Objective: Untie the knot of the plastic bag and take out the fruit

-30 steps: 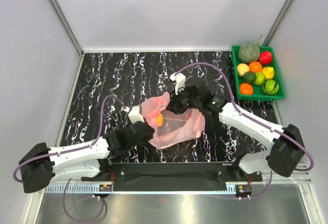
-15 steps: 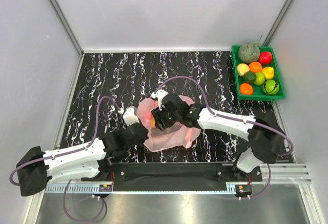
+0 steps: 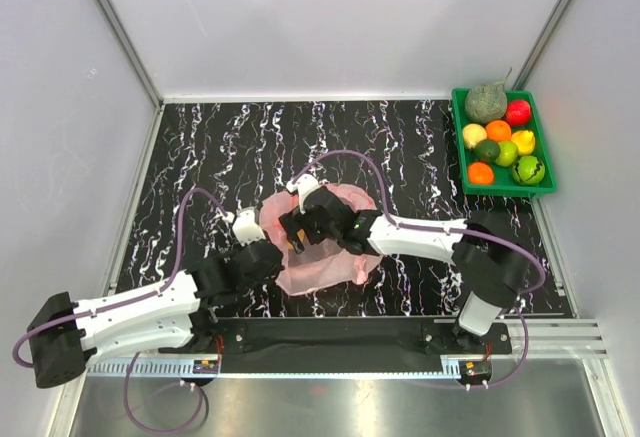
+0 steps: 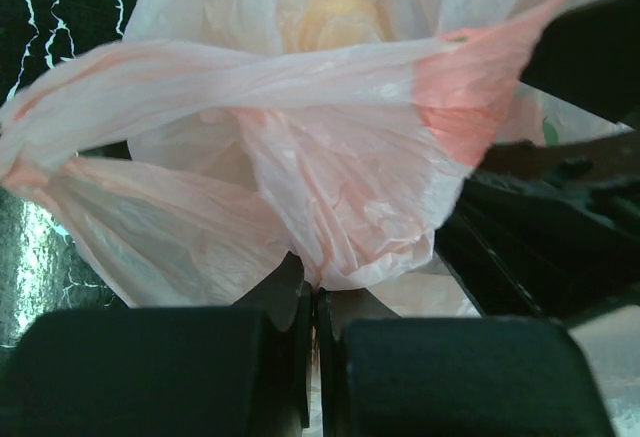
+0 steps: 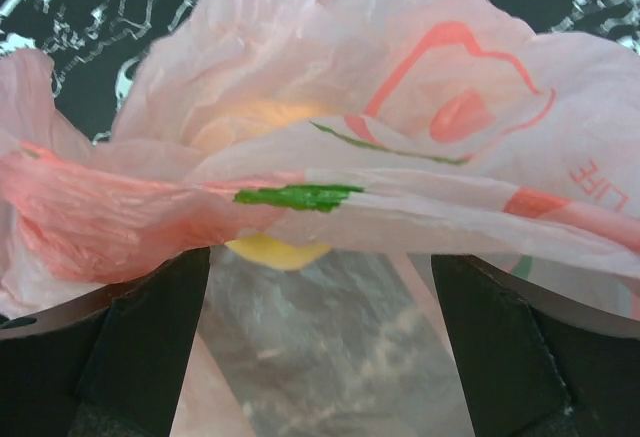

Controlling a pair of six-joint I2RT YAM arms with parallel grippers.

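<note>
Your plastic bag point(image 3: 322, 269) lies crumpled on the desk point(image 3: 220, 147), just below the middle of the top view, with both arms meeting over it. From the right wrist you can see one yellow fruit point(image 5: 278, 252) inside it, under a stretched band of pink film printed with a green streak and red outlines. From the left wrist a pale yellow-orange shape shows through the film near the top of the frame. You cannot make out a knot in any view.

Your left hand point(image 4: 312, 292) is clenched, its fingers pinching a fold of the bag at the bottom centre of the left wrist view. Your right hand point(image 5: 320, 267) is released, its fingers spread wide at the lower corners of the right wrist view. The bag's band runs across in front of them, and nothing is gripped.

At the upper right of the top view a green tray point(image 3: 505, 191) sits at the desk's edge. It holds small round fruits point(image 3: 498, 130) in orange, yellow and green, a grey-green melon point(image 3: 486, 103) at its far end, and a shiny red fruit point(image 3: 518, 112) beside the melon.

The desk is black with white veining. White walls point(image 3: 330, 17) with metal posts enclose it, and a metal strip runs along the bottom of the frame.
</note>
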